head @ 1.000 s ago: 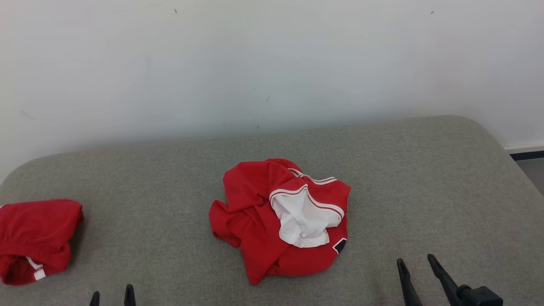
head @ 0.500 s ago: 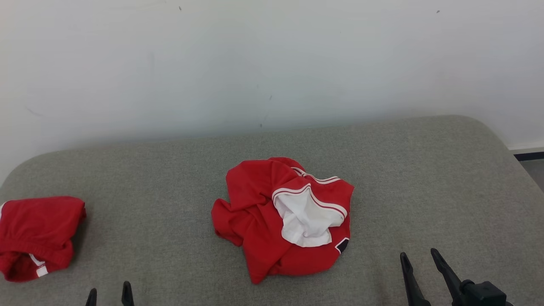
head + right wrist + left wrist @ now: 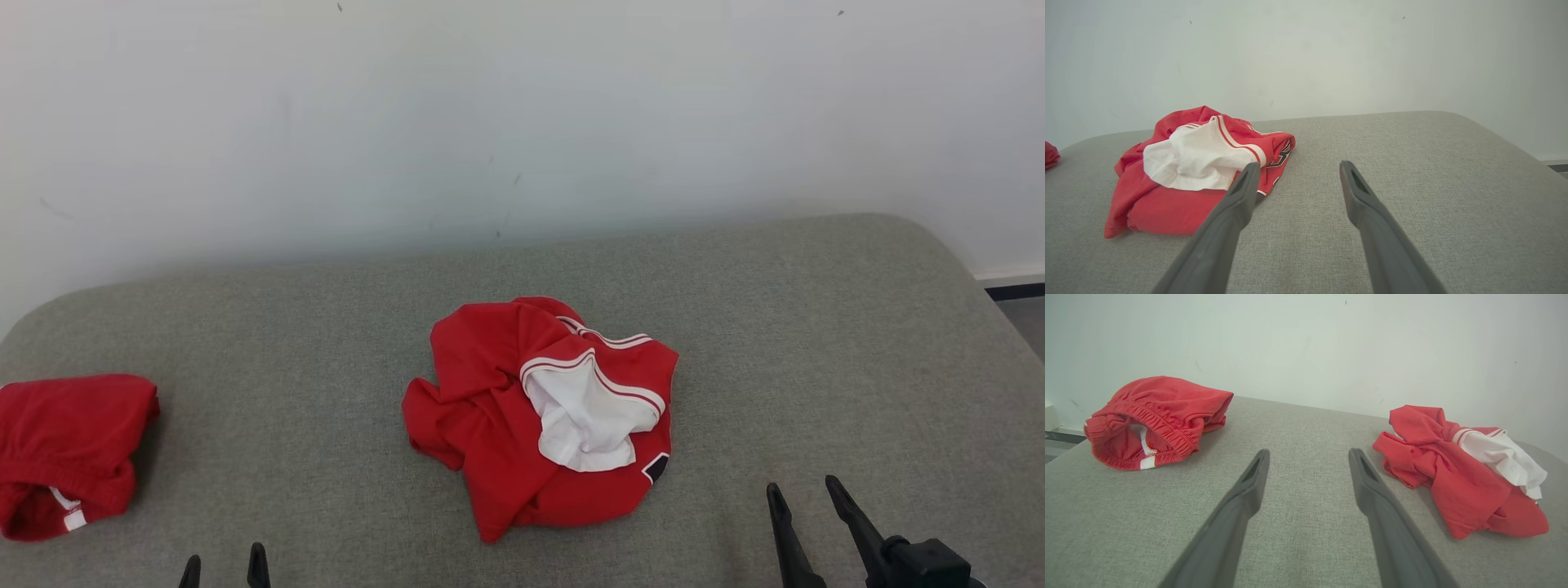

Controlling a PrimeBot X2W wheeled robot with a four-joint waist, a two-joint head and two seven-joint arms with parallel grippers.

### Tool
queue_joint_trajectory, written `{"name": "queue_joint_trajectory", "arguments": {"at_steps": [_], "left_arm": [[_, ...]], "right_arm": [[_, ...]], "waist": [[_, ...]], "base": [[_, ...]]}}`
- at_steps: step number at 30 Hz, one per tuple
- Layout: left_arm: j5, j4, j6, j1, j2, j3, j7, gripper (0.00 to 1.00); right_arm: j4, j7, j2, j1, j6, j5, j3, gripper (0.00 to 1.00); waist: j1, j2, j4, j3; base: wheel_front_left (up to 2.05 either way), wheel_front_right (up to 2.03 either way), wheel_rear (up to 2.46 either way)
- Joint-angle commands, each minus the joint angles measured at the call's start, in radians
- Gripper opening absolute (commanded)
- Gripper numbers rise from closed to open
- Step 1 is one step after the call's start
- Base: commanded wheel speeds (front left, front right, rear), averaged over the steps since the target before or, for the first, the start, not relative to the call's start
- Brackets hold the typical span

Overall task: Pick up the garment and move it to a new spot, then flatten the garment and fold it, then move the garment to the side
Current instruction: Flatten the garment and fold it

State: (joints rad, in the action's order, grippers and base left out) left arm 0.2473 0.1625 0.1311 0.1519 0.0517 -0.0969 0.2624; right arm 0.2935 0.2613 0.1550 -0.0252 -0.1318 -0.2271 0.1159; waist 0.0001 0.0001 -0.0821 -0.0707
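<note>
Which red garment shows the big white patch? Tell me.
The crumpled red garment at the centre; the folded red garment at the robot's left shows merely a small white tab.

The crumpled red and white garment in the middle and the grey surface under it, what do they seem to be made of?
Crumpled red and white garment: soft knit fabric, probably cotton or polyester jersey, matte; it lies in loose folds and has striped trim. Grey padded surface: woven upholstery cloth, matte; a fine heathered weave shows in the wrist views.
</note>
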Motion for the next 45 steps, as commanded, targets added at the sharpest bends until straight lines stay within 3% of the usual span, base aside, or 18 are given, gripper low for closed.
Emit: {"name": "queue_joint_trajectory", "arguments": {"at_steps": [1,16,22,28,35,40,45], "left_arm": [[-0.001,0.003,-0.001,0.001,-0.002,0.002,0.004,1.00],[-0.002,0.017,-0.001,-0.008,-0.002,0.009,0.004,1.00],[0.009,0.015,-0.001,-0.014,-0.002,0.031,0.004,1.00],[0.016,0.003,-0.001,-0.027,-0.002,0.064,0.004,1.00],[0.028,-0.009,-0.005,-0.047,-0.002,0.117,0.004,1.00],[0.044,-0.009,-0.011,-0.072,-0.002,0.169,0.004,1.00],[0.054,0.002,-0.012,-0.084,-0.002,0.192,0.004,1.00]], "right_arm": [[0.002,0.005,-0.001,0.006,0.002,-0.002,0.001,1.00],[-0.001,-0.024,-0.001,0.034,0.002,-0.017,0.022,1.00],[-0.026,-0.181,0.020,0.143,0.002,-0.051,0.069,1.00],[-0.007,-0.461,0.044,0.306,0.002,-0.071,0.095,1.00],[0.055,-0.739,0.023,0.485,0.002,-0.094,0.050,1.00],[0.168,-0.848,0.019,0.589,0.002,-0.034,-0.021,1.00],[0.242,-0.888,0.011,0.628,0.002,0.011,-0.061,1.00]], "waist": [[-0.0001,-0.0001,0.000,0.001],[-0.0001,-0.0001,0.008,0.010],[-0.0001,-0.0001,0.036,0.021],[-0.0001,-0.0001,0.099,0.046],[-0.0001,-0.0001,0.198,0.097],[-0.0001,-0.0001,0.284,0.145],[-0.0001,-0.0001,0.329,0.167]], "base": [[0.00,0.00,0.00],[0.00,0.00,0.00],[0.00,0.00,0.00],[0.00,0.00,0.00],[0.00,0.00,0.00],[0.00,0.00,0.00],[0.00,0.00,0.00]]}}
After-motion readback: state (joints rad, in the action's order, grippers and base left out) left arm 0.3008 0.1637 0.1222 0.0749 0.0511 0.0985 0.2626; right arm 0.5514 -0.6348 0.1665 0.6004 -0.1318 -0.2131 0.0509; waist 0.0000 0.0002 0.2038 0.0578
